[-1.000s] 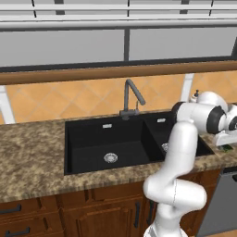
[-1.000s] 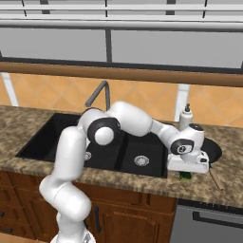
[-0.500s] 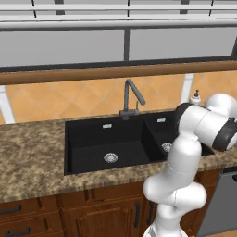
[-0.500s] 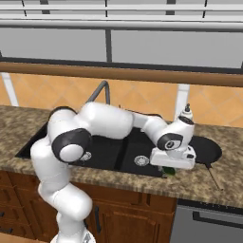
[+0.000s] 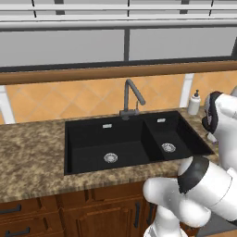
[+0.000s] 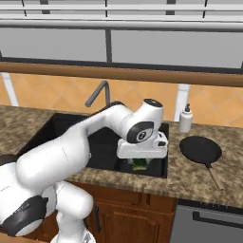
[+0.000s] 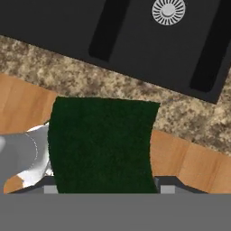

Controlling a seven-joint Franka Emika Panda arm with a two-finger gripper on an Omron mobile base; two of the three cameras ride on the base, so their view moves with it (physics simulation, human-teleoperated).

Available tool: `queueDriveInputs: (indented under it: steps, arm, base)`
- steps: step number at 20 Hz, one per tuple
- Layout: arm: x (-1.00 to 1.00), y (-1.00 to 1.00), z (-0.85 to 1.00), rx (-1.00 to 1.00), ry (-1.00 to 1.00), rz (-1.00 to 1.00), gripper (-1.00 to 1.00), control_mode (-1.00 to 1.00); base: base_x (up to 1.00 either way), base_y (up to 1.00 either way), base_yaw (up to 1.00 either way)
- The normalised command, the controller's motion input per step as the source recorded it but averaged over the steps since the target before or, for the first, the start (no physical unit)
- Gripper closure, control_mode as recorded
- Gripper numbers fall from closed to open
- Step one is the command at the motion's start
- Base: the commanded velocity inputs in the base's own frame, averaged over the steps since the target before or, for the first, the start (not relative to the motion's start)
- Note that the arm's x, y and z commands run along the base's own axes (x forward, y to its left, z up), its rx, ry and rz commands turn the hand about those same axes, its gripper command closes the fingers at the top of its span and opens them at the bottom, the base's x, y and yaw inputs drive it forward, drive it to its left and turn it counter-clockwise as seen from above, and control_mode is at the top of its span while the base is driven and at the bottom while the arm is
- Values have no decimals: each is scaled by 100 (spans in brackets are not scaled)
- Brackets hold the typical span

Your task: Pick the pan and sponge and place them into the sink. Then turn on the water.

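The sponge (image 6: pixel 140 163), its dark green face filling the hand view's centre, is clasped in the gripper (image 6: pixel 141 164), which hangs at mid-frame over the black sink's (image 6: pixel 57 130) front right edge. The pan (image 6: pixel 200 149) sits right on the counter (image 6: pixel 190 178).

1. The sink (image 5: pixel 88 139) is set in the table (image 5: pixel 28 152), with the larger bowl on the left and the smaller bowl on the right.
2. The faucet (image 5: pixel 131 97) stands behind the sink, near the wall between the bowls.
3. The bottle (image 6: pixel 185 118) stands on the table behind the right end of the sink.
4. The pan (image 6: pixel 200 150) lies on the table right of the sink, in front of the bottle.
5. The sponge (image 6: pixel 140 163) is between the jaws, over the front edge of the right bowl.
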Motion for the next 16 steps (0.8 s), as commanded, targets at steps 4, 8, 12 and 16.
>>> queueDriveInputs:
  steps: [4,8,12,16]
  arm:
    - [-59,100,81,0,-9,16,100,-100]
    - [-30,100,56,-5,-13,21,100,-100]
    - [-20,100,19,-16,-21,24,100,-100]
    - [-18,100,5,-14,-23,11,100,-100]
  base:
    - [0,0,0]
    - [0,0,0]
    - [0,0,0]
    - [0,0,0]
